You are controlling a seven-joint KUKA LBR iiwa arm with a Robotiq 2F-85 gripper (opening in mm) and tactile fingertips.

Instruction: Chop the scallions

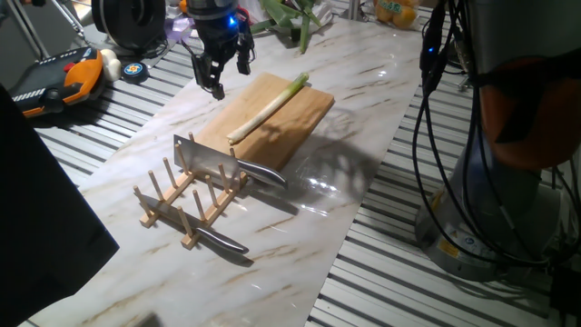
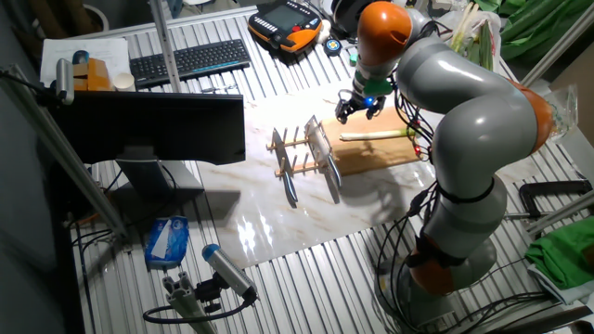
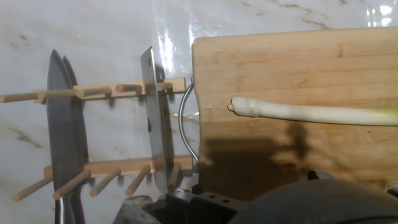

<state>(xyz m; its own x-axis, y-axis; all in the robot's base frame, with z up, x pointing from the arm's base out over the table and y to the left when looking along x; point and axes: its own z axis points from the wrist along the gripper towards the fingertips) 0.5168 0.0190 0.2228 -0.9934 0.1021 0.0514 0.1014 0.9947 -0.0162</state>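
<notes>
The scallion (image 1: 268, 109) is one slim whole stalk, white shading to pale green, lying diagonally on the wooden cutting board (image 1: 300, 127). It also shows in the other fixed view (image 2: 376, 135) and the hand view (image 3: 298, 112). A cleaver (image 1: 204, 162) stands in the wooden peg rack (image 1: 172, 213) at the board's near end. A second knife (image 1: 222, 242) lies in the rack's front. My gripper (image 1: 231, 80) hangs open and empty above the table, just beyond the board's far left corner and apart from the scallion.
A bundle of dark green leafy stalks (image 1: 295, 20) lies at the table's far end. An orange teach pendant (image 1: 64, 77) and a tape roll (image 1: 134, 70) sit at the far left. A keyboard (image 2: 190, 57) and monitor (image 2: 153, 130) stand beside the table.
</notes>
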